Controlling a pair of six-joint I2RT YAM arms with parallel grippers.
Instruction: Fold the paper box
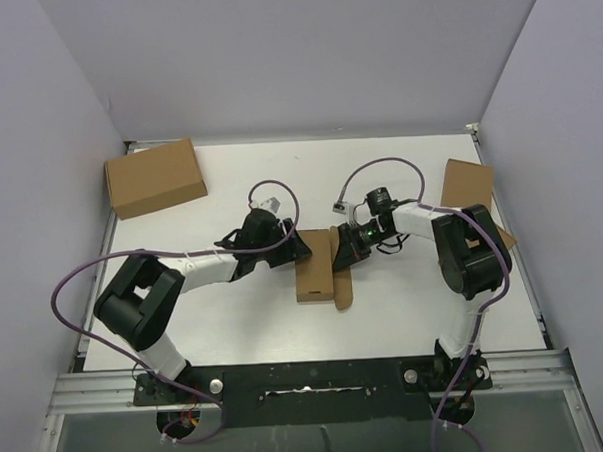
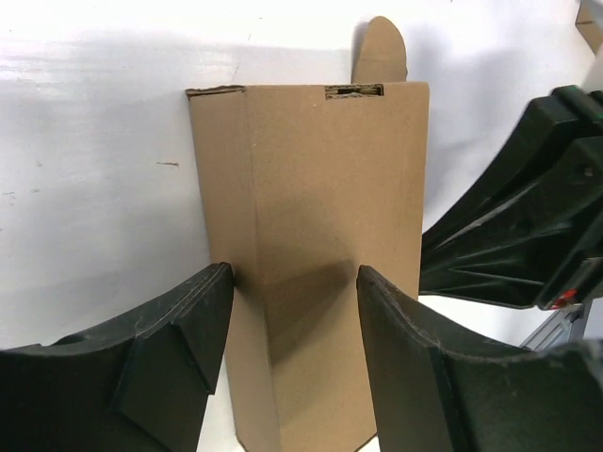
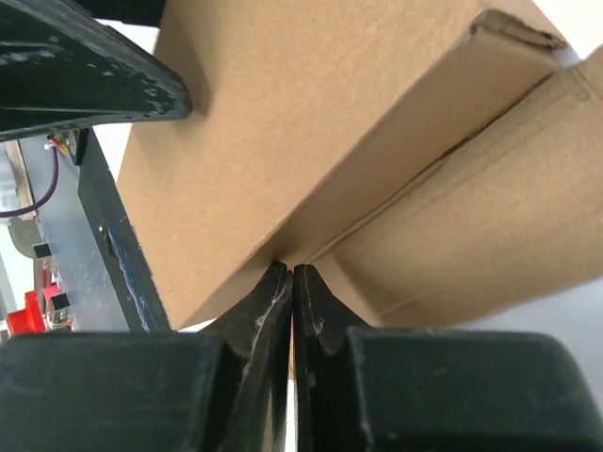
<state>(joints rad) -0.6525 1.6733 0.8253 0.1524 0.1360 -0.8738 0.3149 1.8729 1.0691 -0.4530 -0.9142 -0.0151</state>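
Half-folded paper box [image 1: 315, 268] lying mid-surface between two claws.
The box sits well away from every edge of the white surface [image 1: 236, 329], with bare room in front and to the left. A closed carton [image 1: 155, 177] fills the back-left corner, and a smaller brown box [image 1: 467, 184] stands by the right edge. The paper box is plain brown and oblong, with a rounded tab [image 2: 380, 47] at its near end. The left claw [image 2: 294, 278] is partly spread over it. The right claw [image 3: 292, 273] is pinched closed at the fold beside a loose flap [image 1: 342, 289].
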